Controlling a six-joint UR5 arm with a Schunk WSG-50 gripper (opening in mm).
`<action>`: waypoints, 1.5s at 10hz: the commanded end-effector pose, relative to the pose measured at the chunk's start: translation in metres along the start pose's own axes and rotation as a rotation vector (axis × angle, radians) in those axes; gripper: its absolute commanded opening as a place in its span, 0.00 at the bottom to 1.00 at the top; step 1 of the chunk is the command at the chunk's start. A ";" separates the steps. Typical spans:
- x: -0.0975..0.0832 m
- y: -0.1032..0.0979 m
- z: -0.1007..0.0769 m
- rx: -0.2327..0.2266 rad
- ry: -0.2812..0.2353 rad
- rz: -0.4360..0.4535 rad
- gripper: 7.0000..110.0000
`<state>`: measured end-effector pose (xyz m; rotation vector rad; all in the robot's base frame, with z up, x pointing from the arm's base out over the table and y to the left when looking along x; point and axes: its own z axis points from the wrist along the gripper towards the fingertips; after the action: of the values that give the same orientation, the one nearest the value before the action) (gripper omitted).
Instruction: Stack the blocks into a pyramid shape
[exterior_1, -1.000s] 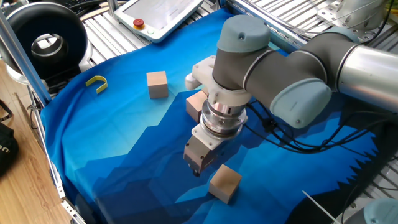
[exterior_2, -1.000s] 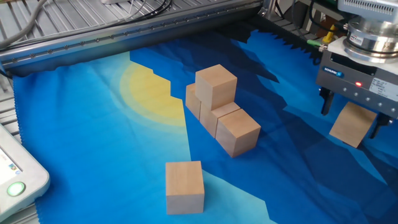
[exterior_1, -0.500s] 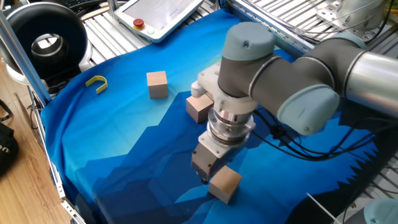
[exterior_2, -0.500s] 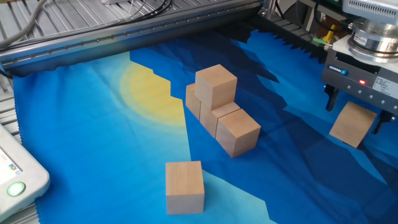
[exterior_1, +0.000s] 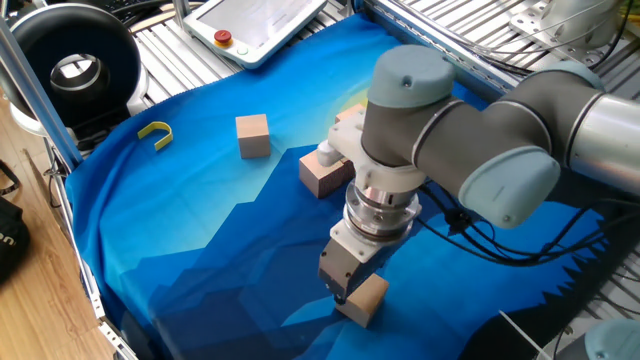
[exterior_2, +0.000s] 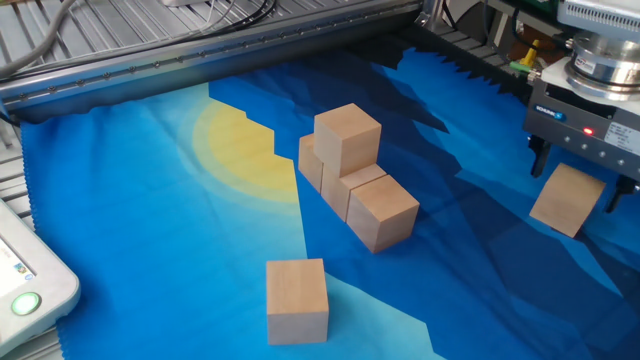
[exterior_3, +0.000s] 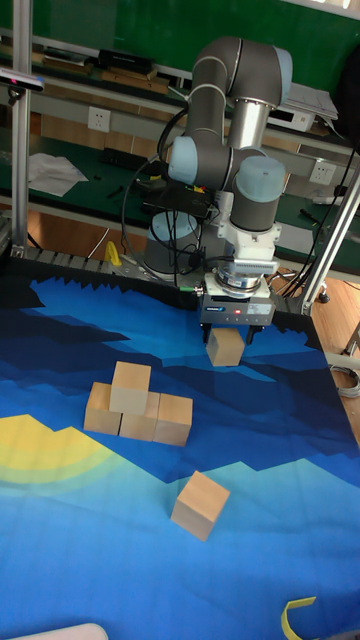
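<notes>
The end effector (exterior_2: 583, 182) is seen at the right edge of the other fixed view, its fingers spread apart on either side of a loose block (exterior_2: 567, 199) that rests on the blue cloth (exterior_2: 150, 230) of the table. Nothing is clamped yet. The block is judged light, rigid and smooth-faced, best taken across two opposite flat faces near mid-height. Toward the frame's centre, a partial stack (exterior_2: 352, 185) is found, with one block (exterior_2: 346, 138) set on top. Another single block (exterior_2: 297, 299) lies at lower centre.
</notes>
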<state>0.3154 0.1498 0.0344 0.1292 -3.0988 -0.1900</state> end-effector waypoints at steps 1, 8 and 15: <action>0.010 0.008 0.003 -0.021 0.029 -0.023 0.79; 0.008 0.001 0.007 0.002 0.027 -0.029 0.57; -0.004 0.002 0.013 0.010 0.000 -0.008 0.57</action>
<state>0.3175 0.1503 0.0207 0.1686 -3.0994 -0.1682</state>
